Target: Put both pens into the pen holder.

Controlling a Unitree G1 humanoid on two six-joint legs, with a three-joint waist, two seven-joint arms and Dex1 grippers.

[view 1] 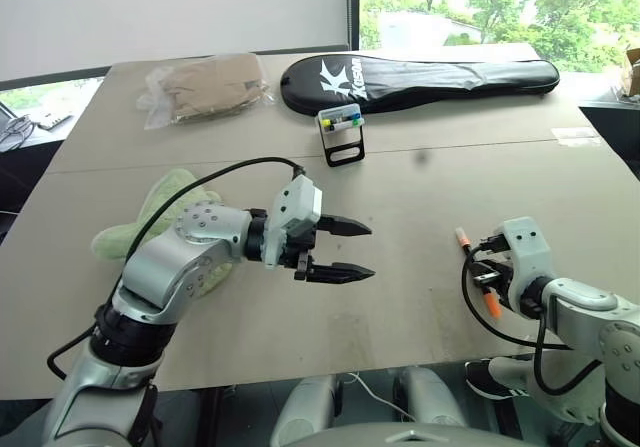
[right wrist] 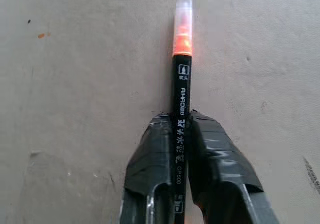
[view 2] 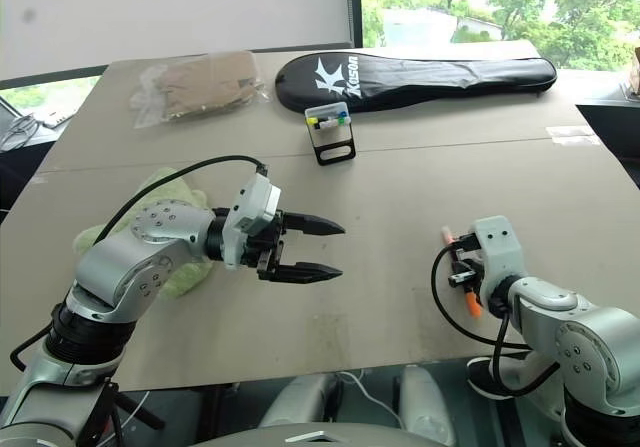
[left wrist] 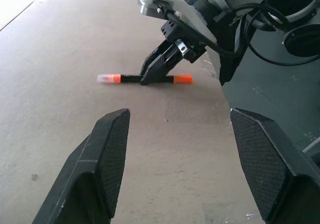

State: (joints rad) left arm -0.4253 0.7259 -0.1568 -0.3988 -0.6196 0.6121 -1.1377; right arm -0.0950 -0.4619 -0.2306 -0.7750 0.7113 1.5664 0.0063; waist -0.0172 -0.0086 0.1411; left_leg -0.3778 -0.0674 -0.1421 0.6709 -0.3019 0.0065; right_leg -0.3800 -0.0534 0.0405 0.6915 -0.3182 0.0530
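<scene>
Orange pen (right wrist: 181,108) pinched by right tool (right wrist: 183,134) on worktop (view 1: 420,217); left tool (view 1: 345,250) gaping, empty. Holder (view 1: 342,134) awaiting it; other pen's whereabouts unclear.

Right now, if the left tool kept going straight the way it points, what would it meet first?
Probably the right tool, shut on the orange-ended pen lying on the table; depth is uncertain.
</scene>
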